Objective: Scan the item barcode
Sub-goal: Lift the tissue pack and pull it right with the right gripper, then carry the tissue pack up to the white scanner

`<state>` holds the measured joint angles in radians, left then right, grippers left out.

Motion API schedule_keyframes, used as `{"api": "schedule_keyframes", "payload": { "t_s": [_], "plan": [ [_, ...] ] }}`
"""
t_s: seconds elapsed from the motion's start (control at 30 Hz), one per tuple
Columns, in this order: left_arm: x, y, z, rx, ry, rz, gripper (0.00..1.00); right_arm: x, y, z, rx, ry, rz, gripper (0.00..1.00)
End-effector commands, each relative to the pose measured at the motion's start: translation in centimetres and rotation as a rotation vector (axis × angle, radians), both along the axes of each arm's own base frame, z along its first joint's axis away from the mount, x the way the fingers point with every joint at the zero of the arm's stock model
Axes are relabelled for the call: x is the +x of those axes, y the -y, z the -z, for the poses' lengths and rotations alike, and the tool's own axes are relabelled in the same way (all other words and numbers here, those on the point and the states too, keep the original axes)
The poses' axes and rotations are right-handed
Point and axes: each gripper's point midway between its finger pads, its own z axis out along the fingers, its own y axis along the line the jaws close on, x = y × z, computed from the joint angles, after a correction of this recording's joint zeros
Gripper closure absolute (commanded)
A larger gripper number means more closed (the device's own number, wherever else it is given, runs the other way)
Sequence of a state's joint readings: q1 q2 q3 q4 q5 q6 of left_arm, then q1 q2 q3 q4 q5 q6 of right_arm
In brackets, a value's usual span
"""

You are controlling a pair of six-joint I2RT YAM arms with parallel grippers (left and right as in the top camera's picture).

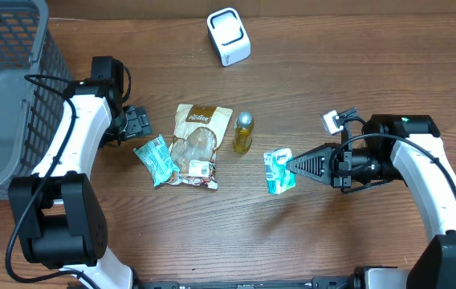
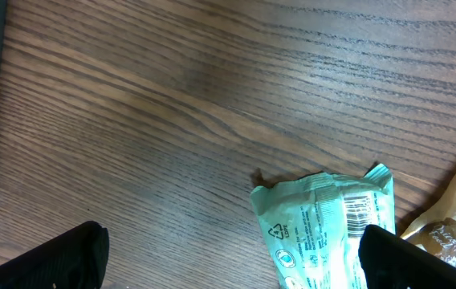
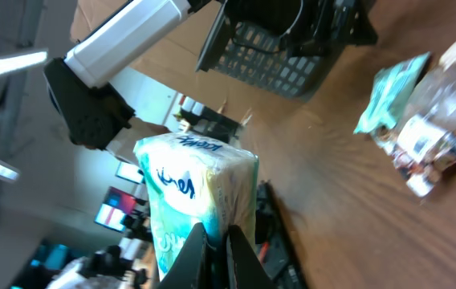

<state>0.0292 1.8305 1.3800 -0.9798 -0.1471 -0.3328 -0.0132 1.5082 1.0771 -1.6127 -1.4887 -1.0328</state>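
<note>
The right gripper (image 1: 294,167) was pinched tight on the edge of a small white-and-teal soft plastic pack (image 1: 278,171), right of the middle of the wooden table (image 1: 356,72), so the step in hand looked like carrying it off for scanning. The next move likely called for bringing it to the white box-shaped scanner (image 1: 229,36), well apart at the far edge, with the barcode side facing it. The left gripper (image 1: 137,122) hung with fingers spread beside a green crinkled packet (image 2: 328,229). The left wrist view showed that packet's printed barcode. The right wrist view showed the held pack's lettering but no barcode.
</note>
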Motion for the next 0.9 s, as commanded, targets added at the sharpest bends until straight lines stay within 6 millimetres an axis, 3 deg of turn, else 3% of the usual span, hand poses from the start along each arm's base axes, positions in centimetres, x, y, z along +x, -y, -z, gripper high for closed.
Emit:
{"api": "schedule_keyframes", "payload": {
  "t_s": [0.0,0.4,0.5,0.57,0.63,0.7,0.87],
  "plan": [
    [-0.1,-0.5,-0.9,0.009,0.021,0.004,0.0,0.1,0.0,0.3,-0.026,0.067,-0.011,0.96],
    [-0.1,-0.5,-1.0,0.009,0.022,0.004,0.0,3.1,2.0,7.4,-0.426,-0.157,0.065,0.96],
    [-0.1,-0.5,-1.0,0.009,0.022,0.004,0.0,5.1,3.9,10.2,-0.615,-0.22,0.181,0.96],
    [-0.1,-0.5,-0.9,0.009,0.021,0.004,0.0,7.2,7.1,13.0,-0.835,-0.313,0.373,0.96],
    [-0.1,-0.5,-1.0,0.009,0.022,0.004,0.0,8.3,8.9,14.0,-0.943,-0.335,0.48,0.96],
    [-0.1,-0.5,-1.0,0.009,0.022,0.004,0.0,9.5,9.8,14.4,-1.014,-0.297,0.548,0.96],
    [-0.1,-0.5,-0.9,0.009,0.021,0.004,0.0,12.6,9.3,13.3,-1.057,-0.163,0.642,0.96]
  ]
}}
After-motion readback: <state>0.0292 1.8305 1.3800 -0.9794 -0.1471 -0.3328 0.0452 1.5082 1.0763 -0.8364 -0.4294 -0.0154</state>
